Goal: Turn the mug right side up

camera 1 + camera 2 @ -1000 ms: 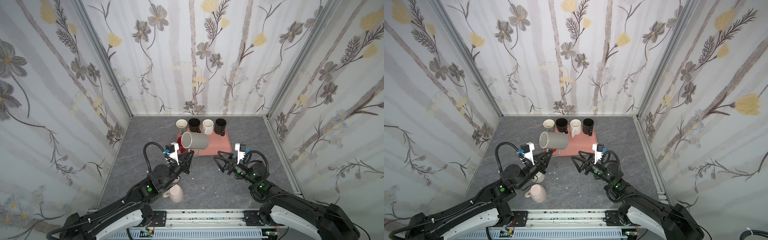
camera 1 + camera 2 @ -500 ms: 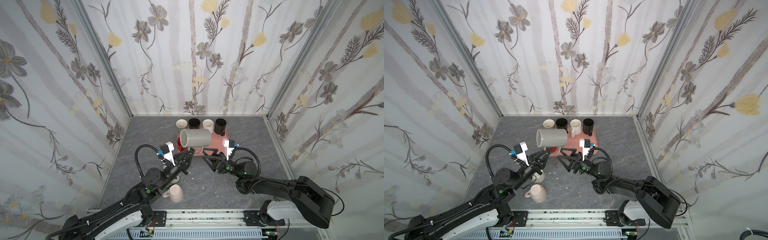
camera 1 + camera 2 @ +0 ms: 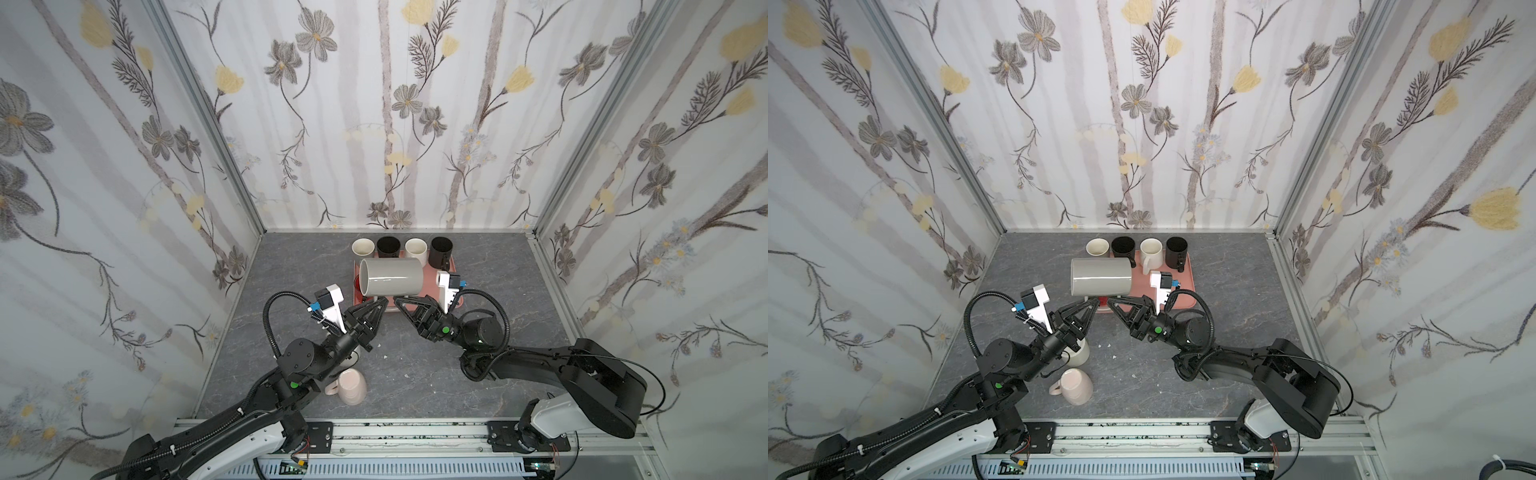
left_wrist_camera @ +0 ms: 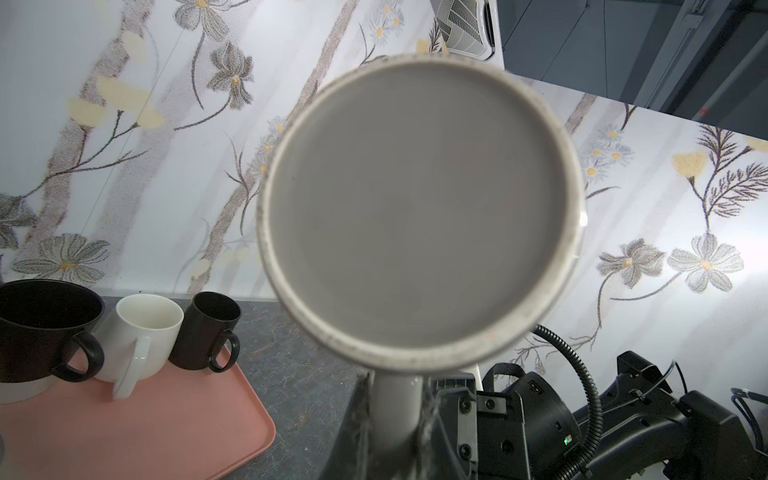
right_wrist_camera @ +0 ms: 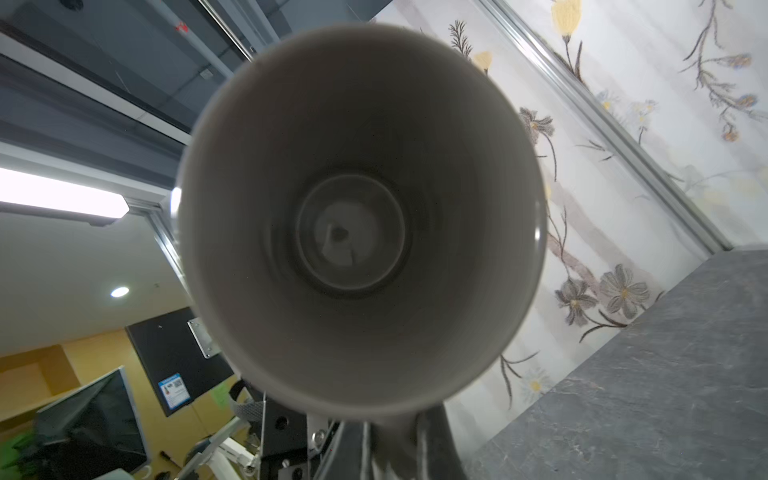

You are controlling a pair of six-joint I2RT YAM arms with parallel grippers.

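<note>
As both arms meet mid-cell, I see the grey mug (image 3: 392,275) held on its side in the air above the pink tray (image 3: 429,282), its mouth toward the right arm. My left gripper (image 3: 383,303) is clamped on its handle (image 4: 397,409) from one side, and my right gripper (image 3: 400,301) is closed on the same handle from the other.

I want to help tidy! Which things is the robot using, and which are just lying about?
In the job: big grey ceramic mug held sideways; left pincer and right pincer, both shut on its handle.
Just lying about: pink rectangular tray; two black mugs; two cream mugs; pale pink mug at the front; white mug beneath left arm.
</note>
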